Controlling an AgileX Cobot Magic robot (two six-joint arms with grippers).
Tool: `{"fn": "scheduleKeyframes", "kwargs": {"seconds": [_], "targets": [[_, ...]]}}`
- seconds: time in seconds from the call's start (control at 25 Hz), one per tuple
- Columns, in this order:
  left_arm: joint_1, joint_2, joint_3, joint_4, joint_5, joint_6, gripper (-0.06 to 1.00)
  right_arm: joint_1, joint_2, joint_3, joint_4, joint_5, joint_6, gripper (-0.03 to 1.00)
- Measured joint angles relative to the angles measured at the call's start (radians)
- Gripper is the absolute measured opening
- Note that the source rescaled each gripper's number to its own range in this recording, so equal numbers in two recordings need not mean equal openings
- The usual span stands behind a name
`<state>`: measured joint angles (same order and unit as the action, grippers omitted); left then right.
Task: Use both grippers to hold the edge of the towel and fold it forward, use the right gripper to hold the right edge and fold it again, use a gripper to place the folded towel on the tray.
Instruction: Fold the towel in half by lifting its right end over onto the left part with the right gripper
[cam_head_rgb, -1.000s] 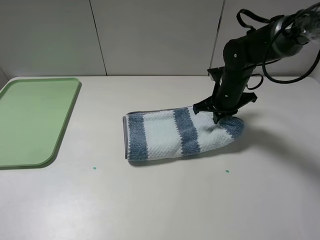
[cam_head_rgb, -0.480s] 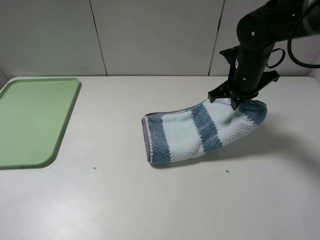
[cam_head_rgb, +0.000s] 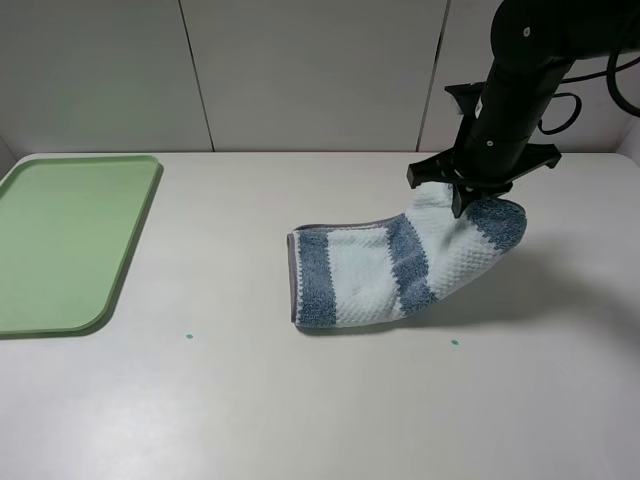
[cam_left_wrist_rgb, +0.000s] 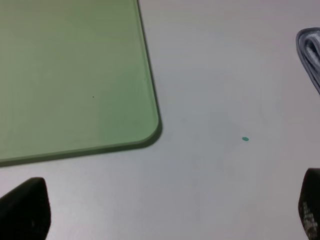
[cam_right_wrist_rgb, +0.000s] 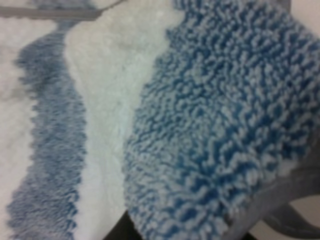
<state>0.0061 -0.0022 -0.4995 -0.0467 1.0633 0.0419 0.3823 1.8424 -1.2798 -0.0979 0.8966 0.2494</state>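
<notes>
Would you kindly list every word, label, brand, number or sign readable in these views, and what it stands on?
None readable: the towel, the tray, the right gripper and the table carry no writing. The two green dots on the table are plain marks.

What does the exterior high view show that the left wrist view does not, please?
Only the exterior high view shows the right gripper shut on the towel, holding its right end raised off the table, and the towel's full striped length. Only the left wrist view shows the left gripper, open, its fingertips wide apart above bare table. Both show the tray, a green dot near its corner, and the towel's grey hem.
</notes>
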Motion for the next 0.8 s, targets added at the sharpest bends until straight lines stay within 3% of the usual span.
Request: {"fn": "scheduleKeyframes", "kwargs": {"seconds": [0.28, 0.8], "targets": [[0.0, 0.0, 0.0, 0.0, 0.0, 0.0, 0.99, 0.063, 0.0, 0.0, 0.03, -0.011, 0.013, 0.08], [0.0, 0.0, 0.0, 0.0, 0.0, 0.0, 0.99, 0.187, 0.0, 0.0, 0.037, -0.123, 0.148, 0.08]]}}
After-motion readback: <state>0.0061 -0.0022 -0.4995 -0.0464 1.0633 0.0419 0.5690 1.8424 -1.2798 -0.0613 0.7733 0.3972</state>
